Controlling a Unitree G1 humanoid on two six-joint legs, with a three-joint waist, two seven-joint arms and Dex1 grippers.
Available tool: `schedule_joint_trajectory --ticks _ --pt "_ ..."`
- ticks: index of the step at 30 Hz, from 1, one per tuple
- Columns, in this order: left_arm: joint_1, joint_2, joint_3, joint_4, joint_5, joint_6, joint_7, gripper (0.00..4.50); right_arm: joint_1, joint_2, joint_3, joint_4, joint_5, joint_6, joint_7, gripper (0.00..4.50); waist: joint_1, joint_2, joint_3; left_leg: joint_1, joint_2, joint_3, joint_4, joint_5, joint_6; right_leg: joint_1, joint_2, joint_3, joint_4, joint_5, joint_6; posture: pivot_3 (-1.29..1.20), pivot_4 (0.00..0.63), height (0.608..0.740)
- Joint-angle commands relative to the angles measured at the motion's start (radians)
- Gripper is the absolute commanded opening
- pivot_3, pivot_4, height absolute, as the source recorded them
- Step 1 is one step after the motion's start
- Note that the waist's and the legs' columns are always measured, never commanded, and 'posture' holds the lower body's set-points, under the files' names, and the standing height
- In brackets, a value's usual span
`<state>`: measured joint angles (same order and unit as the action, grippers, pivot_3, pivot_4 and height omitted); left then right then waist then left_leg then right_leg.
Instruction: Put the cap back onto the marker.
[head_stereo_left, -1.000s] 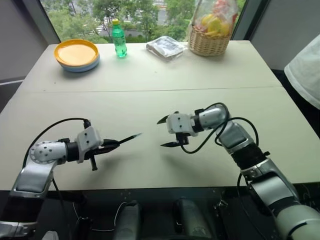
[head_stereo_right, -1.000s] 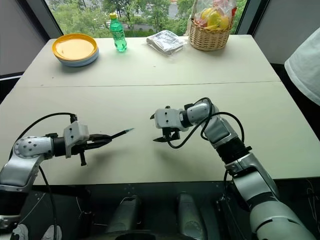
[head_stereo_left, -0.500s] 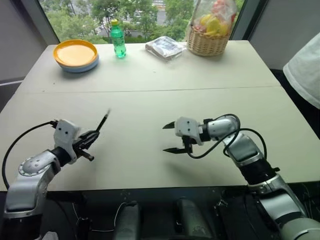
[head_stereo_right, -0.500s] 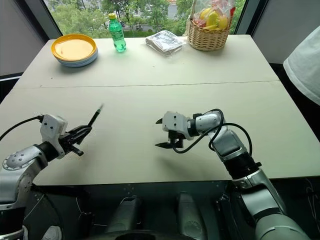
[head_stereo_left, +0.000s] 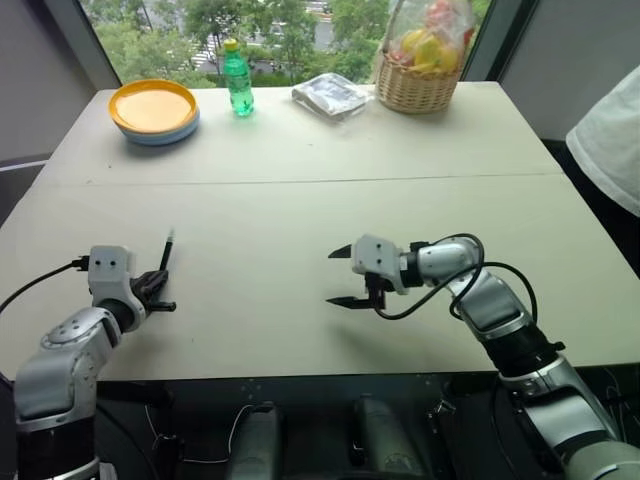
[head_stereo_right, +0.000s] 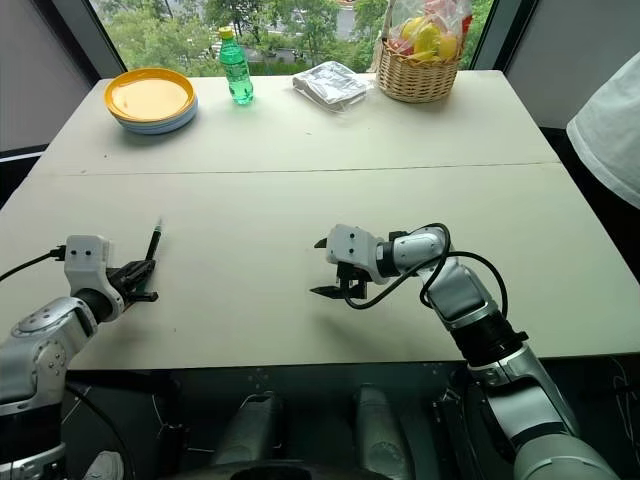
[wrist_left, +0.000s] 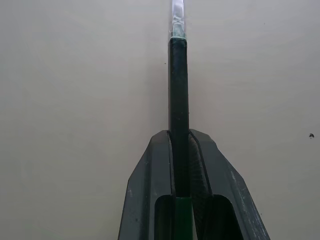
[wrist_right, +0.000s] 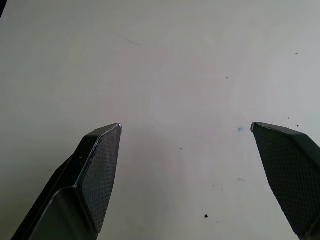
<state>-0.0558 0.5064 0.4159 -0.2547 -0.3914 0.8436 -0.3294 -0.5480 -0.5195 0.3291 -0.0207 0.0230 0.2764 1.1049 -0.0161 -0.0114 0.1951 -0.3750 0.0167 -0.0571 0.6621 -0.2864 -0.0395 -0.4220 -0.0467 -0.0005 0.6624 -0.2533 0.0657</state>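
Baskets first: a wicker basket (head_stereo_left: 418, 85) stands at the far edge of the table (head_stereo_left: 300, 150), wrapped in clear film, with yellow and red things inside that I cannot make out. Beside it lies a shiny flat packet (head_stereo_left: 331, 94), then a green bottle (head_stereo_left: 237, 78) with a yellow top, then a stack of plates (head_stereo_left: 154, 110), orange over pale blue, with nothing on them.

Nearer me, the left gripper (head_stereo_left: 158, 288) has its two black fingers (wrist_left: 155, 185) pressed together on the marker (head_stereo_left: 166, 250), pinching it low on its body. The dark stick juts up and away from the fingertips, tilted, with its far end pale and glinting in the left wrist view. A bit of green shows down between the fingers there. The cap I cannot pick out as a separate thing.

The right gripper (head_stereo_left: 340, 276) is spread wide and holds nothing, its fingers (wrist_right: 102, 165) hanging over bare tabletop. That arm bends in from the right, forearm across the table, claw aimed toward the left one, well apart from it. The left arm is tucked at the near left corner, elbow low.

A person's white sleeve (head_stereo_left: 610, 140) shows at the right edge.
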Motion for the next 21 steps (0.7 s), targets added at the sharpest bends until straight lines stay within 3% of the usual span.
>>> schedule_joint_trajectory --ticks 1,2,11,21 --pt "-0.003 -0.015 0.006 0.007 -0.015 0.025 0.016 0.0 -0.008 -0.002 -0.014 -0.049 0.02 -0.004 -0.006 4.26 0.0 0.0 0.0 0.0 0.0 0.0 0.0 0.0 0.0 0.0 0.0 0.0 0.0 0.0 0.0 0.0 0.15 0.74" --pt "-0.004 -0.016 0.005 0.007 -0.015 0.024 0.018 0.0 -0.008 -0.003 -0.014 -0.049 0.02 -0.004 -0.005 4.26 0.001 0.0 0.0 0.0 0.0 0.0 0.0 0.0 0.0 0.0 0.0 0.0 0.0 0.0 0.0 0.0 0.15 0.74" --pt "-0.032 -0.039 0.033 -0.003 -0.05 0.049 0.05 4.39 -0.013 -0.002 -0.017 -0.051 0.021 0.003 -0.017 4.38 -0.002 0.0 0.0 0.001 0.0 0.0 0.0 0.0 0.0 0.001 0.0 0.0 0.0 0.0 0.0 0.0 0.15 0.74" --pt "-0.014 -0.041 0.151 -0.329 -0.144 0.185 0.154 4.45 -0.096 -0.02 -0.035 0.013 0.069 -0.013 0.057 4.38 -0.001 -0.002 0.001 0.0 0.0 -0.001 0.0 0.0 -0.001 0.001 -0.001 0.0 -0.001 0.0 0.0 0.0 0.15 0.74"
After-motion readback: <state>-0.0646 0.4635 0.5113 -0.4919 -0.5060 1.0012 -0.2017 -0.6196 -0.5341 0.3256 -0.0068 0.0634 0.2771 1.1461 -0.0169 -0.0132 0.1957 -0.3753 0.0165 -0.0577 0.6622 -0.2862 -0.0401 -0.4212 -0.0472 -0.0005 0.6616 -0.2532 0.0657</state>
